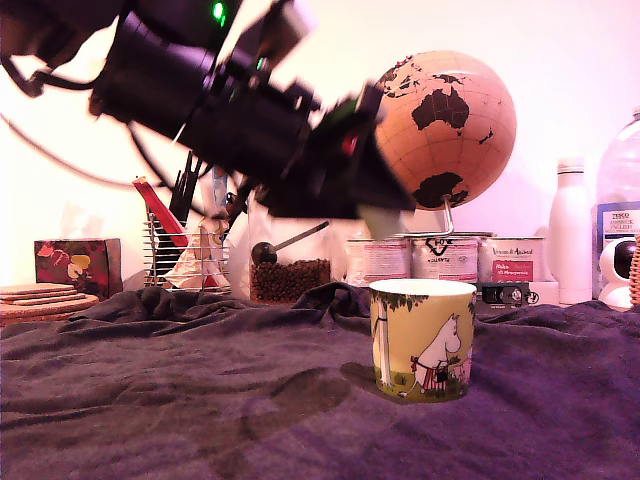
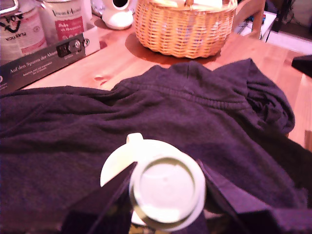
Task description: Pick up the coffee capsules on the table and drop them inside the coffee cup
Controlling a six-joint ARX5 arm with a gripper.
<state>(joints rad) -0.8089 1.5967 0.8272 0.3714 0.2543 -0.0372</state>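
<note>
A white coffee capsule (image 2: 166,189) with a round, flat, rimmed top sits between the dark fingers (image 2: 229,196) of my gripper (image 2: 168,197), which is shut on it. Directly beneath it shows the white rim of the coffee cup (image 2: 113,165) with its handle. In the exterior view my gripper (image 1: 385,208) hangs in the air above and slightly to the exterior view's left of the yellow-green cup (image 1: 422,340), with a pale bit of the capsule (image 1: 381,219) at its tip. The cup stands upright on the dark purple cloth of the table (image 1: 180,390).
Behind the cup stand labelled tins (image 1: 443,258), a cork globe (image 1: 447,128), a tall white bottle (image 1: 570,232), a jar of coffee beans (image 1: 289,278) and a wire rack (image 1: 188,255). Cork coasters (image 1: 42,300) lie at the exterior view's left. A wicker basket (image 2: 183,27) sits past the cloth.
</note>
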